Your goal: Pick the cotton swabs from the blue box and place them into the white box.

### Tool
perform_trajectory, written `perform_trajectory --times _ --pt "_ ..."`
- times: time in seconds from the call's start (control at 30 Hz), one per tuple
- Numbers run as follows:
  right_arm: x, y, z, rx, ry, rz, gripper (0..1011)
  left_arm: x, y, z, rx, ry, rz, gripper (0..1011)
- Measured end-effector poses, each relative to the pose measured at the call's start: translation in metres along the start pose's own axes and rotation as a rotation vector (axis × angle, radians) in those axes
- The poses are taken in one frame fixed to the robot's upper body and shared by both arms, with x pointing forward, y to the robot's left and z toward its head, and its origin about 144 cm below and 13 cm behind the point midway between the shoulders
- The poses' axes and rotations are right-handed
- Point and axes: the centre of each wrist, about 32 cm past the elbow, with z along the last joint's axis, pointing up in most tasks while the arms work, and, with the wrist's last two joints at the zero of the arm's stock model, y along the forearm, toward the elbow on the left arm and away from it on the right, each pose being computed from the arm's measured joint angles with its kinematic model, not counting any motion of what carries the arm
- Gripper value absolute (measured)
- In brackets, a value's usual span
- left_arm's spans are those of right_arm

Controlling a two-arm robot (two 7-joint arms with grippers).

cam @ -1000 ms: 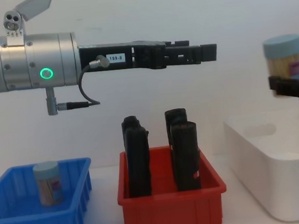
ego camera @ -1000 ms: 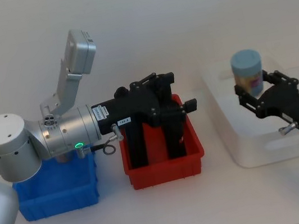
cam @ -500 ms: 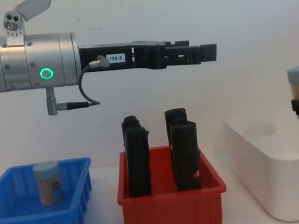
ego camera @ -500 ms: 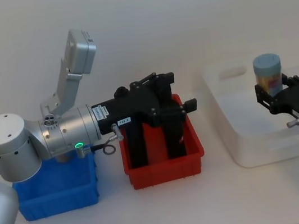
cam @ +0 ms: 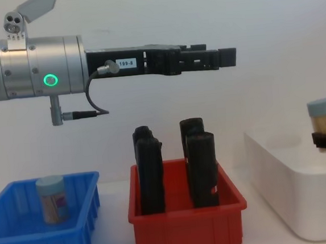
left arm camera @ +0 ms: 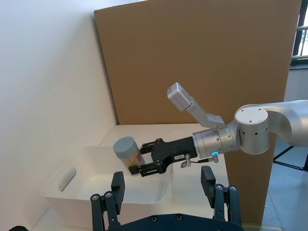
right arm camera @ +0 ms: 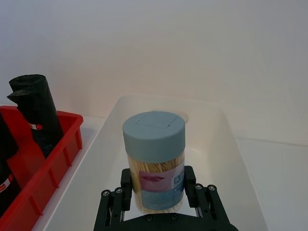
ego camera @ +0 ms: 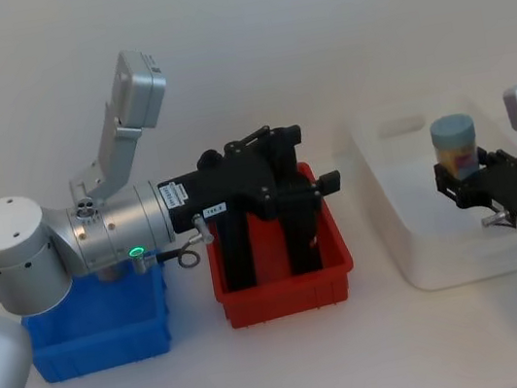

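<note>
Progress check: we've got one jar of cotton swabs (right arm camera: pixel 155 159) clamped upright in the right gripper (right arm camera: pixel 158 185), fingers closed on the jar body below the lid. It hangs over the inside of the white box (ego camera: pixel 425 261), about level with the rim in the chest view, and as far as we can tell it isn't resting on the floor of the box. Release not done, so that's zero delivered by our count; we see nothing lying in the parts of the box that show. A second jar (cam: pixel 52 199) stands upright in the blue box (cam: pixel 83 220), so at least one more cycle after this drop. The left gripper (cam: pixel 229 57) is parked high over the red bin (cam: pixel 187 231), fingers spread wide, holding nothing. The red bin holds rolls of black plastic bags, not our concern. The surface is a plain white table (ego camera: pixel 296 365) with the three bins in a row, against a white wall (ego camera: pixel 311 28). The left wrist view shows a big cardboard panel (left arm camera: pixel 202 57) past the right arm and a window (left arm camera: pixel 301 29) at the edge.
</note>
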Motion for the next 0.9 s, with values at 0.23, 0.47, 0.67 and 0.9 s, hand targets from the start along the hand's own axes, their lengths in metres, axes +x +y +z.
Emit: perform_trajectory --times 0.23,0.47,0.67,0.9 --pt "-0.0003 0.0047 -0.0024 -0.015 0.002 0.003 635 0.0 0.0 0.0 0.0 0.0 0.0 1004" --pt "-0.0004 0.0067 -0.0035 -0.018 0.0 0.005 635 0.0 0.0 0.0 0.0 0.0 0.0 1004" --pt "-0.0003 0.0073 -0.0043 -0.016 -0.003 0.005 768 0.0 0.0 0.0 0.0 0.0 0.0 1004" --pt "0.0001 0.0073 -0.0045 -0.004 -0.007 0.003 946 0.0 0.0 0.0 0.0 0.0 0.0 1004"
